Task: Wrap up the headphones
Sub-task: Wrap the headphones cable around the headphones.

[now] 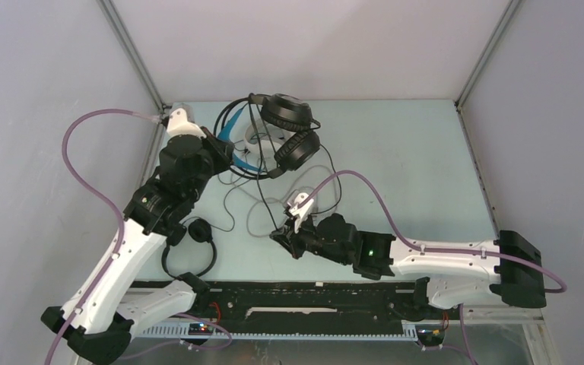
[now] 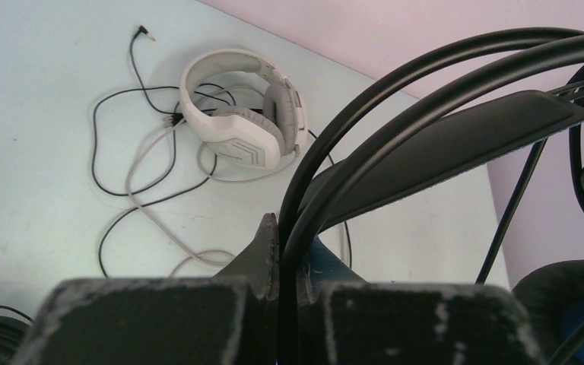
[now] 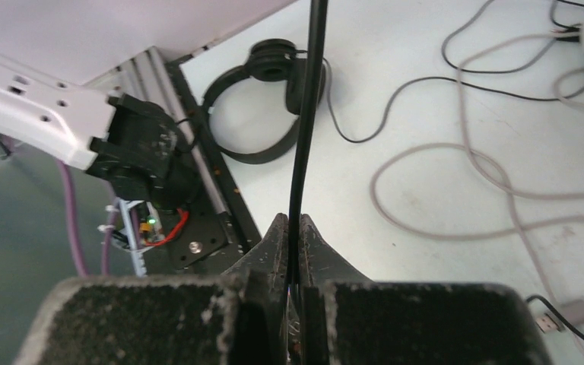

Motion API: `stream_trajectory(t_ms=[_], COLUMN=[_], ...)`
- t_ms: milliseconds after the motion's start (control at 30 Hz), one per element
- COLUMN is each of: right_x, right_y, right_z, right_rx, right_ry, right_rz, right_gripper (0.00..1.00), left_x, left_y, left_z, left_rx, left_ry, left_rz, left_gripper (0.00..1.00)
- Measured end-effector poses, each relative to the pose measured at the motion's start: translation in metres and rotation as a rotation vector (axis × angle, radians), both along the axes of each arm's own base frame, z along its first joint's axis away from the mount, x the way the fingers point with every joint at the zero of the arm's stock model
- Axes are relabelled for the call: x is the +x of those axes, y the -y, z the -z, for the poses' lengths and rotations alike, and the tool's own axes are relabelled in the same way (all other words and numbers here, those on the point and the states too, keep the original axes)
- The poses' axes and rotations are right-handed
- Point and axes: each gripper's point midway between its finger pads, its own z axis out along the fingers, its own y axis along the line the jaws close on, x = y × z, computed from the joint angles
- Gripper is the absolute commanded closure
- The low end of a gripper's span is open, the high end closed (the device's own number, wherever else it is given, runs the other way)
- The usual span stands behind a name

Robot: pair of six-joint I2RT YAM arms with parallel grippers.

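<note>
Headphones in three wired pairs share the pale table (image 1: 426, 152) seen from above. The black over-ear pair (image 1: 293, 129) with blue trim hangs lifted near the far left corner, its headband caught by the left gripper (image 1: 228, 156); the white pair (image 1: 252, 139) lies half hidden beneath it; the small black pair (image 1: 196, 230) rests by the near edge, beside the left arm. The right gripper (image 1: 283, 237) sits mid-table with its jaws together. The table's right half is open room, while the lifted pair hangs close to the corner post (image 1: 133, 53) and walls.

From the left wrist, the fingers are clamped tight on the thin black headband wires; behind them the white pair lies on its side, with its grey cable (image 2: 146, 199) and a thin black lead (image 2: 97, 152) sprawled in loose loops across the surface.

From the right wrist, the jaws are pressed closed on a black cable (image 3: 304, 114) that runs straight up out of frame; the small black pair lies just short of the dark rail (image 3: 213, 205) at the table's near edge, so there is little margin there.

The black cable appears partly wound around the lifted pair. The wrapping looks begun on the black over-ear set, with all three left to finish.
</note>
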Motion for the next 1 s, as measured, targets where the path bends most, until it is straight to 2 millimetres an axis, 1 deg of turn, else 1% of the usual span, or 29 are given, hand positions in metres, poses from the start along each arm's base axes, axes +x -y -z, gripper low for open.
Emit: stream_trajectory(t_ms=[100, 200, 300, 467, 567, 733, 833, 933, 1000], right_x=[0.007, 0.013, 0.017, 0.026, 0.032, 0.04, 0.045, 0.049, 0.05], right_y=[0.01, 0.021, 0.03, 0.037, 0.044, 0.063, 0.071, 0.073, 0.072], right_z=[0.016, 0.023, 0.019, 0.016, 0.018, 0.022, 0.017, 0.008, 0.006], right_rx=[-0.03, -0.032, -0.002, 0.012, 0.011, 0.035, 0.071, 0.106, 0.119], right_ry=[0.015, 0.039, 0.063, 0.096, 0.113, 0.129, 0.135, 0.14, 0.141], right_rz=[0.05, 0.095, 0.129, 0.171, 0.199, 0.25, 0.274, 0.283, 0.277], right_gripper=[1.0, 1.0, 1.0, 1.0, 1.0, 1.0, 1.0, 1.0, 0.95], left_x=[-0.004, -0.009, -0.012, -0.015, -0.016, -0.019, -0.022, -0.023, -0.024], left_y=[0.003, 0.005, 0.009, 0.013, 0.012, 0.004, 0.002, 0.003, 0.006], left_z=[-0.004, -0.006, -0.007, -0.007, -0.004, 0.002, 0.0, -0.005, -0.008], left_rx=[-0.032, -0.051, -0.072, -0.088, -0.075, -0.023, -0.005, -0.013, -0.022], left_ry=[0.005, 0.002, -0.003, -0.008, -0.02, -0.044, -0.046, -0.038, -0.035], left_rz=[0.024, 0.05, 0.075, 0.1, 0.1, 0.085, 0.088, 0.099, 0.116], left_gripper=[1.0, 1.0, 1.0, 1.0, 1.0, 1.0, 1.0, 1.0, 1.0])
